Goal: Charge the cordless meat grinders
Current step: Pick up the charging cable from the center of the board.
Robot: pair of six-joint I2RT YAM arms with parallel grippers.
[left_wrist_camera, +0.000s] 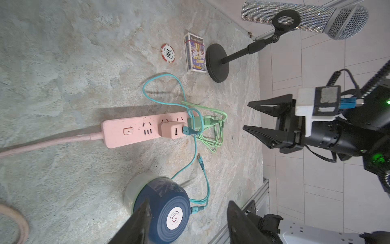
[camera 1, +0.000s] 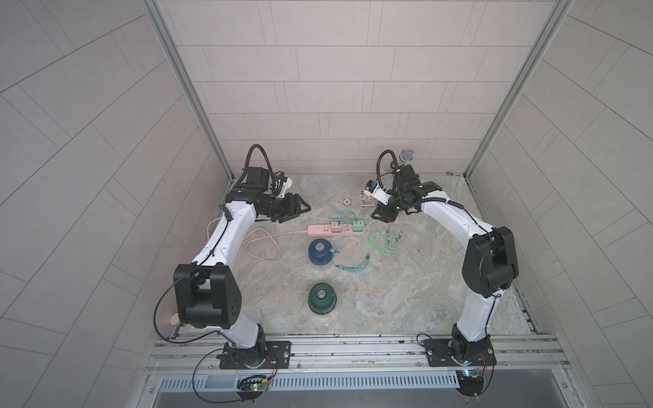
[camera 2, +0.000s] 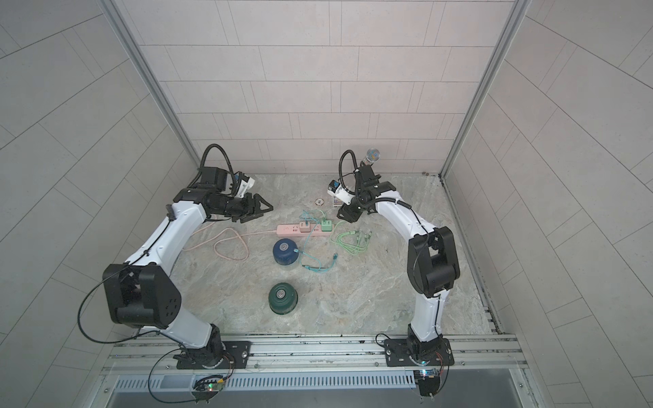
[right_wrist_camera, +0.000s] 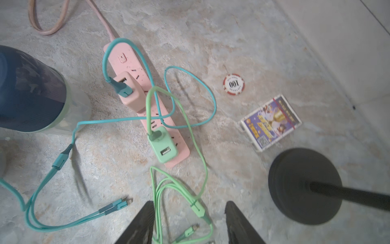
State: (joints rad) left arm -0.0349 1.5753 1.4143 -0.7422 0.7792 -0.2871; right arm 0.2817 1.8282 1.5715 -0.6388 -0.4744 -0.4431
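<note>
The dark blue meat grinder [camera 1: 319, 251] stands mid-table with a teal cable [camera 1: 348, 263] plugged into its side. That cable runs to a pink charger [left_wrist_camera: 172, 130] on the pink power strip [camera 1: 334, 229]. The dark green meat grinder [camera 1: 321, 297] stands nearer the front, with no cable on it. A green cable [right_wrist_camera: 179, 190] runs from a green charger [right_wrist_camera: 163, 145] and lies coiled right of the strip. My left gripper [camera 1: 298, 212] hovers open, left of the strip. My right gripper [camera 1: 380, 213] hangs open above the green coil, holding nothing.
A glittery microphone [camera 1: 406, 155] on a black round-based stand [left_wrist_camera: 217, 61] sits at the back right, beside a card box [left_wrist_camera: 195, 52] and a poker chip [left_wrist_camera: 168, 53]. The strip's pink cord [camera 1: 263, 247] loops over the table's left part. Walls enclose three sides.
</note>
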